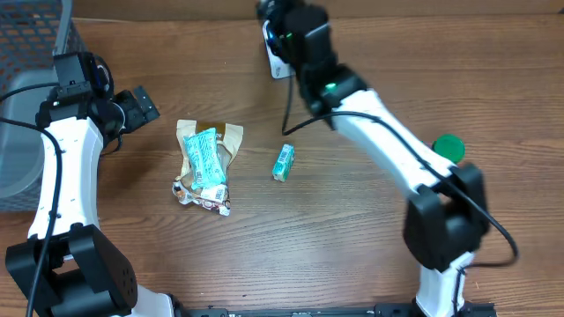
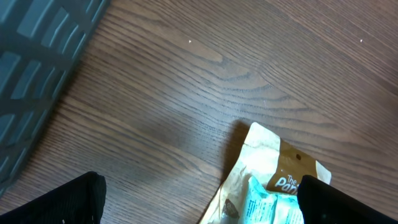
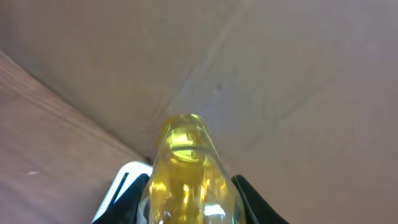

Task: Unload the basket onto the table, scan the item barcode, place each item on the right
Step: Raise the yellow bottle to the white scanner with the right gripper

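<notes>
A clear yellow bottle (image 3: 189, 180) fills the right wrist view, and my right gripper (image 3: 193, 202) is shut on it, one black finger on each side. It hangs at the table's far edge, just over a white scanner (image 3: 121, 183). Overhead, the right gripper (image 1: 284, 37) reaches over the scanner (image 1: 277, 60) and the arm hides the bottle. No barcode shows in any view. My left gripper (image 1: 141, 107) stands open at the left, apart from a pile of snack packets (image 1: 204, 163). In the left wrist view the left gripper (image 2: 202, 208) hovers beside the beige packet (image 2: 273, 165).
A grey mesh basket (image 1: 31, 44) stands at the far left (image 2: 37, 56). A small teal packet (image 1: 283, 162) lies mid-table. A round green object (image 1: 448, 146) sits to the right, beside the right arm. A brown wall runs behind the table.
</notes>
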`<state>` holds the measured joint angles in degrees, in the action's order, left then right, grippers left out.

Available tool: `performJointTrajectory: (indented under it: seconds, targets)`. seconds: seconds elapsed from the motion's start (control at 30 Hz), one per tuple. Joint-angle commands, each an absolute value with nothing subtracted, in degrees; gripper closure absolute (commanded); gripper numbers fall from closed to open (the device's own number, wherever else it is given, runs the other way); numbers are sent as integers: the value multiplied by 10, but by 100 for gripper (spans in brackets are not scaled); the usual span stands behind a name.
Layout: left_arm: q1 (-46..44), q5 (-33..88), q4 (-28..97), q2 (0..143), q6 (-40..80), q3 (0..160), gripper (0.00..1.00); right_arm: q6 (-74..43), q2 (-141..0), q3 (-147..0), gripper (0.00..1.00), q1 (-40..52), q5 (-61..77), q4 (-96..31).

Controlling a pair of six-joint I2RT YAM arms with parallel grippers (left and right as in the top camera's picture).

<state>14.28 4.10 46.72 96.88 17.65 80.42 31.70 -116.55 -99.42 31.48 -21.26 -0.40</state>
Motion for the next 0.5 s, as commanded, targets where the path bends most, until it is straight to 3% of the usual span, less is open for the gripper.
performJointTrajectory:
  seconds: [0.0, 0.47]
  targets:
    - [142, 45, 467, 970, 180, 815, 0, 467, -1208, -1001, 93, 316, -286, 72]
    - [142, 45, 467, 970, 180, 815, 0, 563, -1319, -1001, 96, 309, -269, 239]
